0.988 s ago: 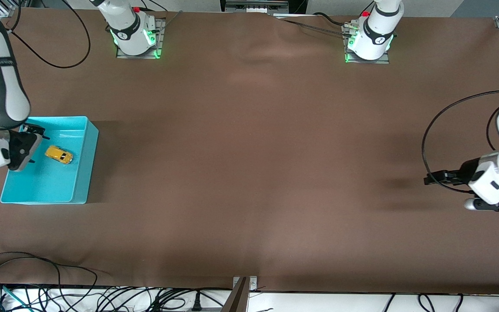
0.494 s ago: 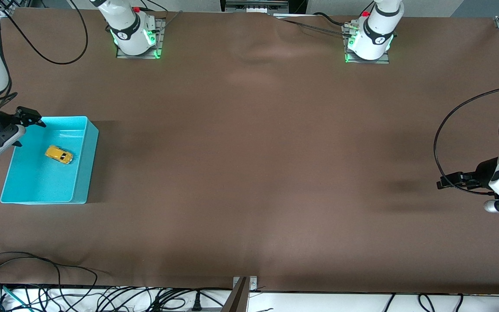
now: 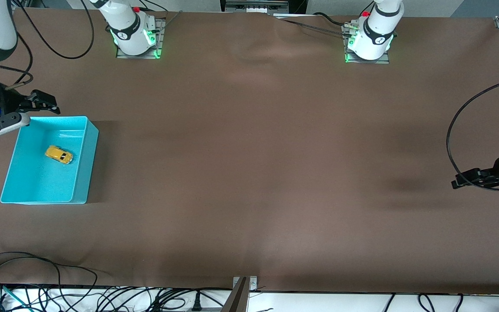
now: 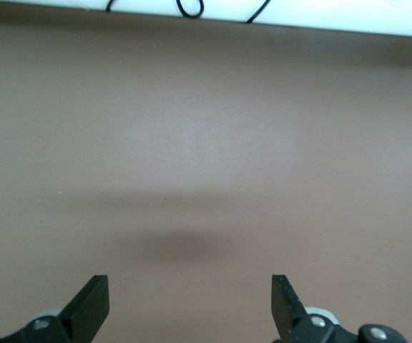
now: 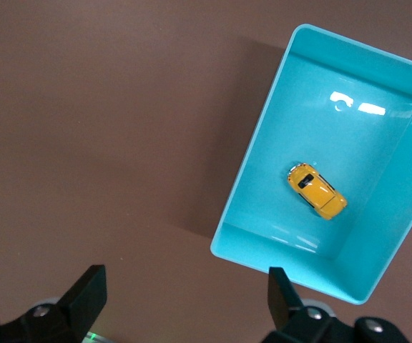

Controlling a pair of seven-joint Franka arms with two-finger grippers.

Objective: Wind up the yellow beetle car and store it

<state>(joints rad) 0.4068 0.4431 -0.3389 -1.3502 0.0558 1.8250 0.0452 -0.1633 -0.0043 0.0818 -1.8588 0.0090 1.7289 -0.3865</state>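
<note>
The yellow beetle car [image 3: 59, 154] lies inside the teal bin [image 3: 85, 162] at the right arm's end of the table. It also shows in the right wrist view [image 5: 316, 190], on the floor of the bin [image 5: 252, 171]. My right gripper [image 3: 43, 102] is open and empty, up in the air over the bin's rim on the side toward the robots' bases; its jaws stand wide apart in the right wrist view [image 5: 184, 293]. My left gripper [image 3: 466, 179] is open and empty over bare table at the left arm's end [image 4: 190, 304].
The brown table cloth [image 3: 249, 173] covers the whole table. Both arm bases [image 3: 134, 37] [image 3: 368, 41] stand along the table's edge farthest from the front camera. Cables [image 3: 37, 286] lie along the edge nearest to it.
My right gripper has risen out of the bin and moved toward the robots' bases, leaving the car in the bin. My left gripper has drawn back toward the table's end.
</note>
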